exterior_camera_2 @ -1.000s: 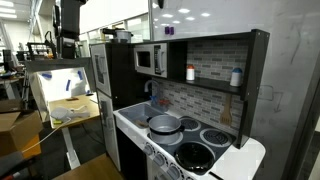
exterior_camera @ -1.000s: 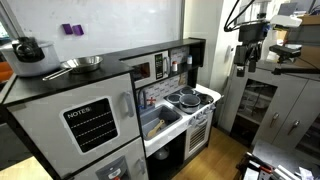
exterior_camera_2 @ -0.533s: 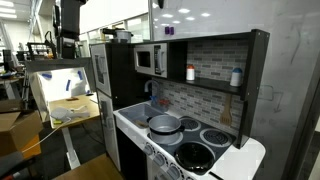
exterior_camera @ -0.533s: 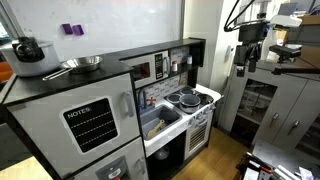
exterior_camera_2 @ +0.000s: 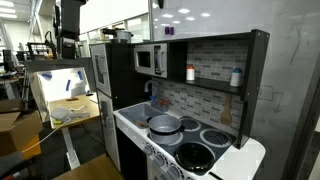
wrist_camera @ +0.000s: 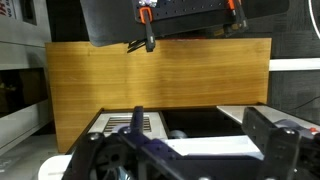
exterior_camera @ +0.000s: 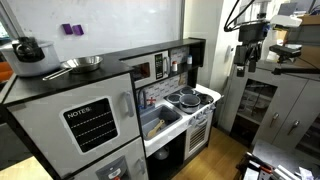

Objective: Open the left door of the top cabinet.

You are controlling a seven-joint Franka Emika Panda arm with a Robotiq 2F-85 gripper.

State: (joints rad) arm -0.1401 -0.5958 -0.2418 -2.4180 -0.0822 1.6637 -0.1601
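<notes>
The top cabinet (exterior_camera: 168,48) is the long black-framed upper unit of the toy kitchen; it shows in both exterior views (exterior_camera_2: 215,40). Its left door (exterior_camera: 141,71) is a small microwave-style door with a dark pane, a pale frame and a black panel with white buttons. It is shut, and it also shows in an exterior view (exterior_camera_2: 148,60). My gripper (exterior_camera: 247,60) hangs high in the air, well away from the kitchen and touching nothing (exterior_camera_2: 67,44). In the wrist view its fingers (wrist_camera: 200,140) stand wide apart and empty, facing a wooden panel (wrist_camera: 160,80).
A pot (exterior_camera: 29,48) and a pan (exterior_camera: 82,64) sit on the grey fridge block with the NOTES door (exterior_camera: 90,122). Pots stand on the stove (exterior_camera_2: 166,124). Bottles (exterior_camera_2: 236,76) stand on the open shelf. A grey metal cabinet (exterior_camera: 272,112) is under the arm.
</notes>
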